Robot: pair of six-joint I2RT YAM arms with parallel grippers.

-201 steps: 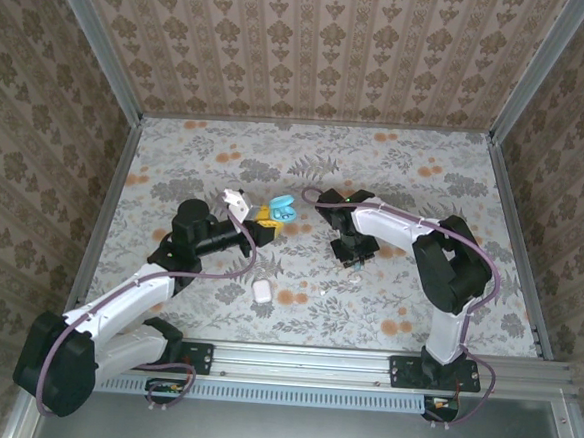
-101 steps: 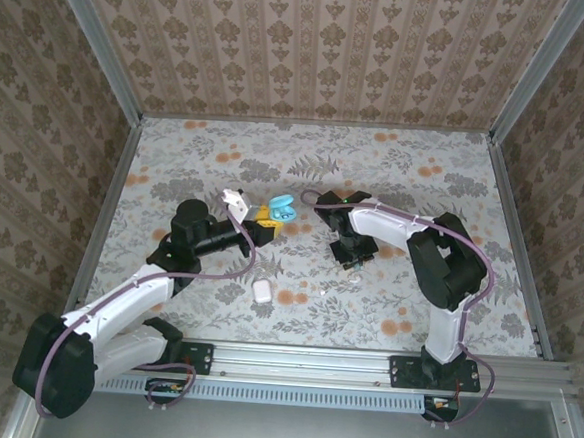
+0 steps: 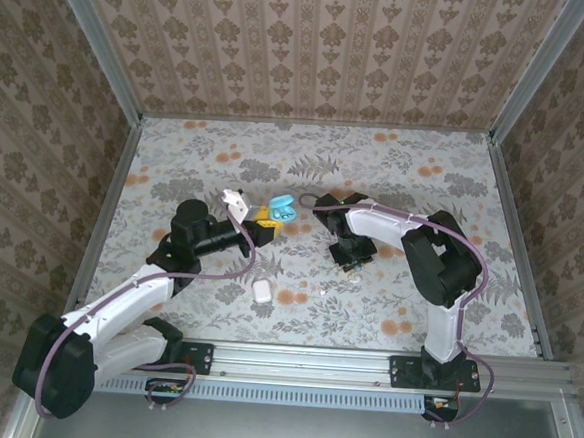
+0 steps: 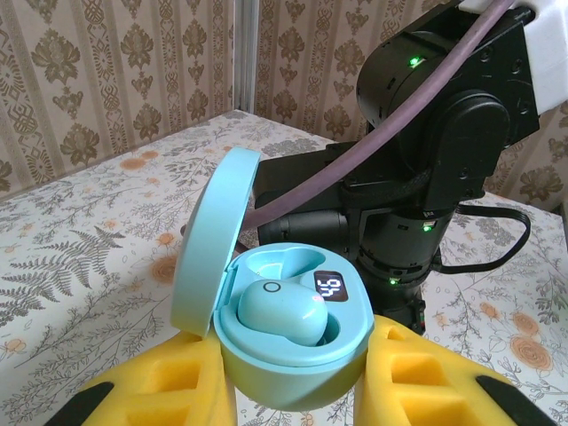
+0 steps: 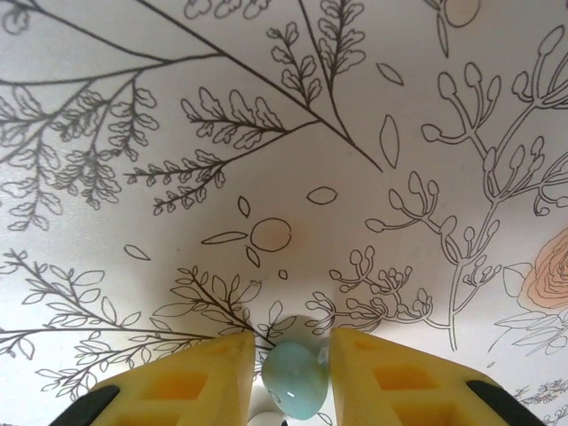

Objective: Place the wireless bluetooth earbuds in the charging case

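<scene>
One teal earbud (image 4: 280,312) sits in the charging case (image 4: 293,377) your left jaws clamp; right jaws pinch the second earbud (image 5: 295,380), uninserted.

TWIN ARMS, ONE BUILD: The left arm (image 3: 126,303) and the right arm (image 3: 382,222) each wore white shells between bulky black joints. A purplish cable (image 4: 373,148) looped outside the links behind each pincer. The left pincer (image 4: 293,390) and the right pincer (image 5: 293,383) carried yellow block fingers (image 5: 177,390) with shallow moulded recesses, and black mounts showed at their outer edges. Small green lights (image 4: 414,62) glowed on the right arm's black housings just behind its pincer. Black bases (image 3: 177,353) stood farthest back from both pincers.
</scene>
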